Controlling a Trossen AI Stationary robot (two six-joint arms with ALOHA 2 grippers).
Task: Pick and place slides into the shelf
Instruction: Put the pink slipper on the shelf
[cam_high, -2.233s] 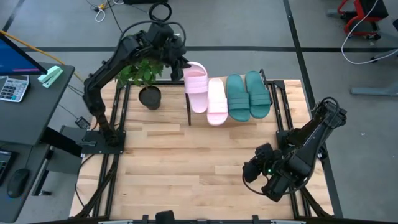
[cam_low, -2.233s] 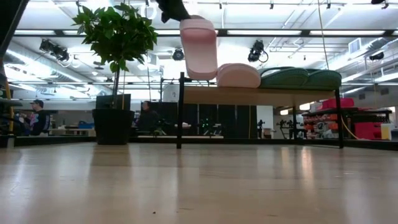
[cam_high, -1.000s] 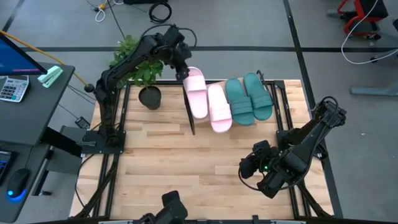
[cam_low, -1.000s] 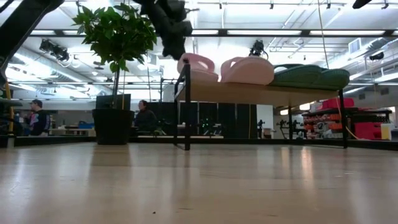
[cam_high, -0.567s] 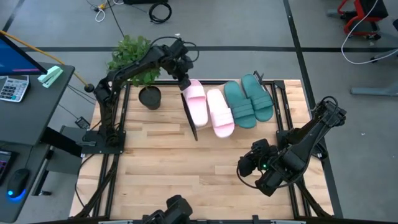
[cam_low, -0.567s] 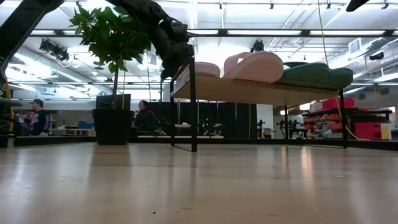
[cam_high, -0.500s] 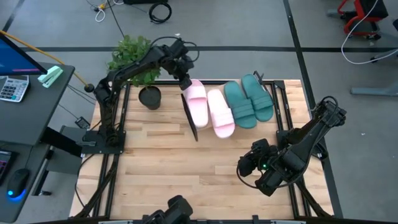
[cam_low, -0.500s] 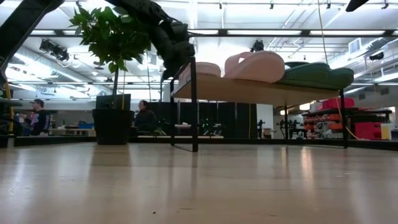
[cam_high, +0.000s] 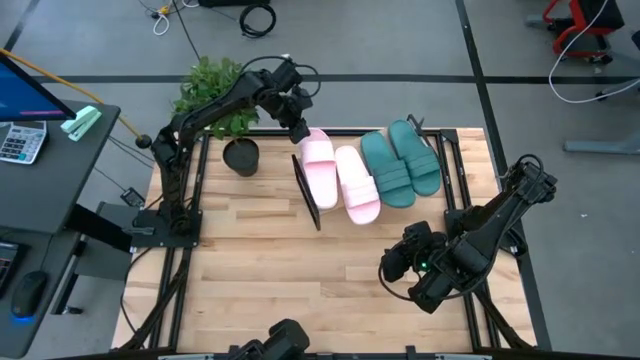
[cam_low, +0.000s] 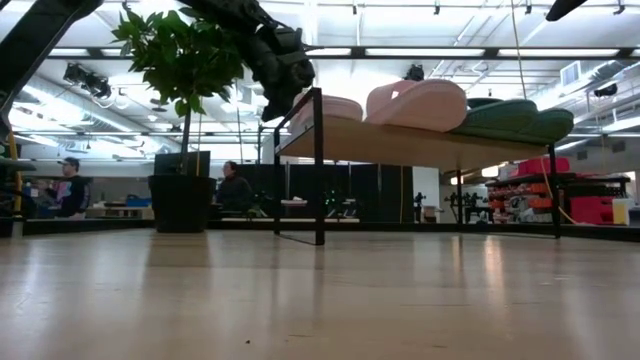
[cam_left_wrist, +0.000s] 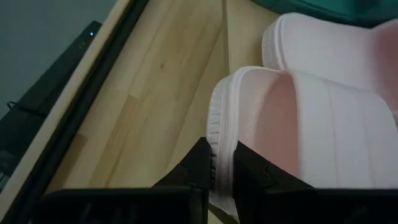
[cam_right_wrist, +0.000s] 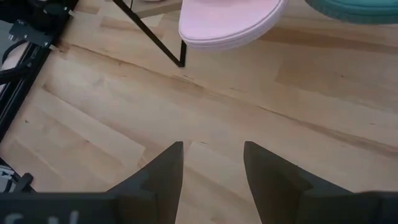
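Left gripper (cam_high: 298, 122): you see it at the far end of the shelf, by the toe of the leftmost pink slide (cam_high: 317, 168). In the left wrist view its jaws are pinched on that slide's pale rim, nearly together.
Right gripper (cam_high: 392, 267): it hangs over the bare near-right part of the table (cam_high: 260, 270), well apart from the shelf. Its jaws stand apart with nothing between them, only planks below.
Shelf (cam_low: 400, 147): a low rack with a light wooden plank top on thin black metal legs. From above you see little but the black frame on its left edge; the slides cover most of the plank.
Slides: all four lie side by side on the shelf top, two pink on the left, two green slides (cam_high: 400, 162) on the right. The second pink slide (cam_high: 357, 183) juts past the near edge of the plank.
Texture: the foam is matte, and up close the pink rim shows a fine woven-looking grain with a raised lip. The wide straps are softly ribbed.
Table surface: pale butcher-block strips, glossy in the low view.
Plant (cam_high: 215, 95): leafy green in a round dark pot, just beside the shelf's left end.
Hard to make out: in the low view the left arm hides the leftmost slide's far end, and you cannot see its jaws there. The left wrist view cuts off both pink slides.
Background: people sit far off in the room, too small to describe.
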